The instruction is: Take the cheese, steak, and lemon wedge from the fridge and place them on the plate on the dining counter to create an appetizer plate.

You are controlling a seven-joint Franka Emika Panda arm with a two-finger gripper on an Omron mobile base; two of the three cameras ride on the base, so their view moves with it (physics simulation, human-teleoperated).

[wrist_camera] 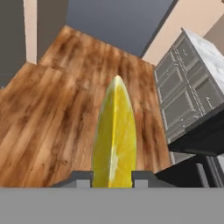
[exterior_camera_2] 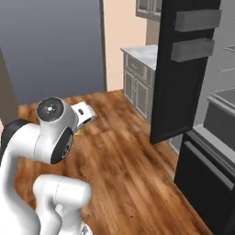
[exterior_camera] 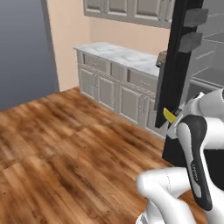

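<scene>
Inspection finding: the two-finger gripper (wrist_camera: 112,178) is closed on the pale bright-yellow crescent-shaped lemon wedge (wrist_camera: 114,135), one dark fingertip (wrist_camera: 81,178) pressed to each side. In the hand view the wedge stands on edge from 6 o'clock toward centre frame, pointed tip uppermost, cut flesh facing the camera. It is held above the brown wood-plank floor (wrist_camera: 52,109), clear of any surface.

In the left base view a small yellow part of the wedge shows at about 3 o'clock, just beside the white arm's wrist and in front of the lower edge of the open black fridge door (exterior_camera: 177,65). The tall black-framed fridge (exterior_camera_2: 206,151) with grey interior stands at 3 o'clock in the right base view, its door swung outward with two grey door bins (exterior_camera_2: 195,34) at 1 o'clock.

Grey-fronted base cabinets with a white marble top (exterior_camera: 118,74) run behind the door, at 12 o'clock in the left base view. A blue-grey wall panel (exterior_camera_2: 55,46) occupies 10 to 11 o'clock in the right base view.
</scene>
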